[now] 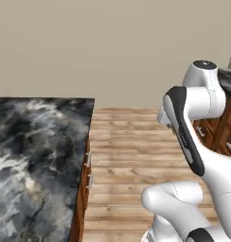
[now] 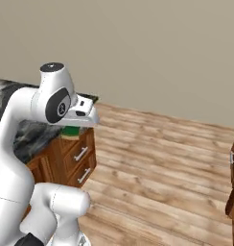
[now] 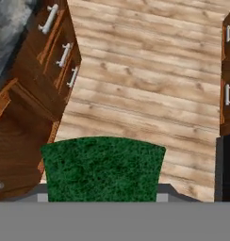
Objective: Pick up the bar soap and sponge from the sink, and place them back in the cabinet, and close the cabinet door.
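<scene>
The sponge [image 3: 102,169] is a green-topped block low in the hand view, and it hides my fingertips. In the right base view the sponge [image 2: 69,130] shows green over yellow, hanging just under my white hand. My gripper [image 2: 71,128] is shut on it, above the floor in front of the marble counter [image 2: 25,137]. The bar soap, the sink, the cabinet and the cabinet door are out of view.
A dark marble counter [image 1: 37,156] runs along the left, with drawer fronts [image 2: 79,162] below it that also show as drawer fronts [image 3: 60,52] in the hand view. More wooden drawer units [image 3: 227,70] stand at the right. A wide wooden floor [image 2: 162,158] lies between them.
</scene>
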Available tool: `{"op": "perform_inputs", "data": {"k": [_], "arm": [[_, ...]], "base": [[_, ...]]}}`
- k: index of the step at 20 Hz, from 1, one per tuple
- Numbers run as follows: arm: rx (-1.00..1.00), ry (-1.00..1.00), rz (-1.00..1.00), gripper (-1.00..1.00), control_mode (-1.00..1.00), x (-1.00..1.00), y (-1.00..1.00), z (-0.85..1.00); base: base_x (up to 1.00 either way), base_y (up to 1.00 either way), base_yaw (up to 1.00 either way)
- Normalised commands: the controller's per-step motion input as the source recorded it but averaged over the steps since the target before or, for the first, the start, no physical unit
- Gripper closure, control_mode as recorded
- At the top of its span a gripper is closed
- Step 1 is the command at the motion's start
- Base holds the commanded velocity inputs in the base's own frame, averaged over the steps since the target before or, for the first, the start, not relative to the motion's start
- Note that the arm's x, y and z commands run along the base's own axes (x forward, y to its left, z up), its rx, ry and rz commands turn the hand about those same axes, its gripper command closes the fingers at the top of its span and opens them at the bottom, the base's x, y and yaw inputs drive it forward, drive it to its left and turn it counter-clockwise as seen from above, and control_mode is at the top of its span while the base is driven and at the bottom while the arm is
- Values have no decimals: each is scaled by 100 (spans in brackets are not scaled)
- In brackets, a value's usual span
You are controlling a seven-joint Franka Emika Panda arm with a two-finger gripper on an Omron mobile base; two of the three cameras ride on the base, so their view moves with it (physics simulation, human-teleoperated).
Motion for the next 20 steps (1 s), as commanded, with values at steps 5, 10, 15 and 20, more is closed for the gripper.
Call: {"op": "perform_inputs", "data": {"k": [5, 10, 15, 20], "arm": [[0, 0, 0, 100, 100, 0, 0, 0], [0, 0, 0, 100, 100, 0, 0, 0], [0, 0, 0, 100, 100, 0, 0, 0], [0, 0, 0, 100, 100, 0, 0, 0]], "base": [[0, 0, -69], [0, -1, -66], [0, 0, -65], [1, -3, -64]]}}
